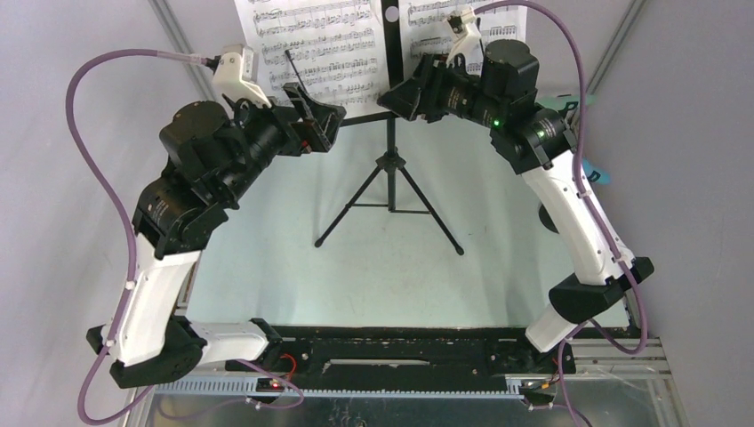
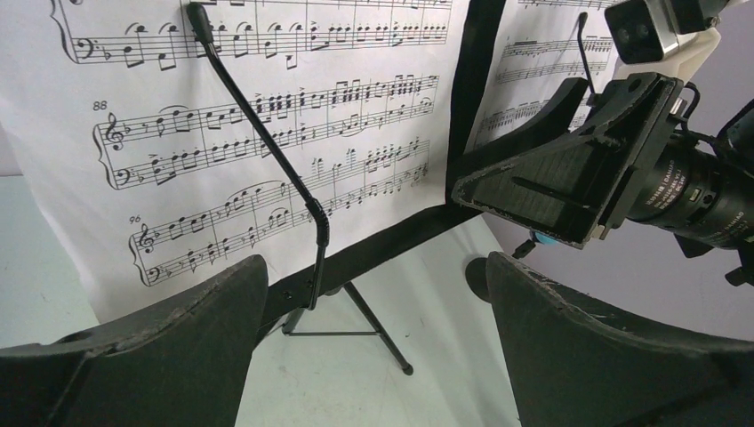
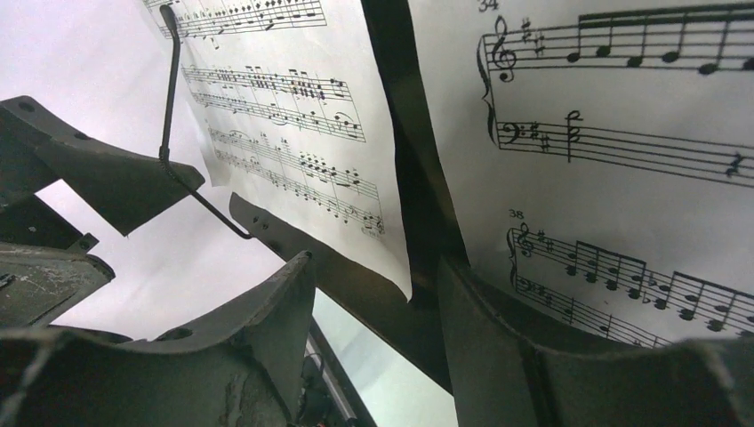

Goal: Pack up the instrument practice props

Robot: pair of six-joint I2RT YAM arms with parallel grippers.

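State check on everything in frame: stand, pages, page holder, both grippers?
Tripod music stand: upright, legs spread, desk loaded.
Left sheet-music page: on desk, flat.
Right sheet-music page: on desk, flat.
Wire page holder: swung up across left page.
Left gripper: open, empty, facing left page.
Right gripper: jaws apart, in front of desk near its lower edge.

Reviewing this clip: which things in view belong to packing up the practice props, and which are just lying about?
Belongs to the job:
- black music stand
- left sheet-music page
- right sheet-music page
- probably the black round base and blue-green item, both half hidden on the right

Just there:
- purple cables
- pale table mat
- mounting rail
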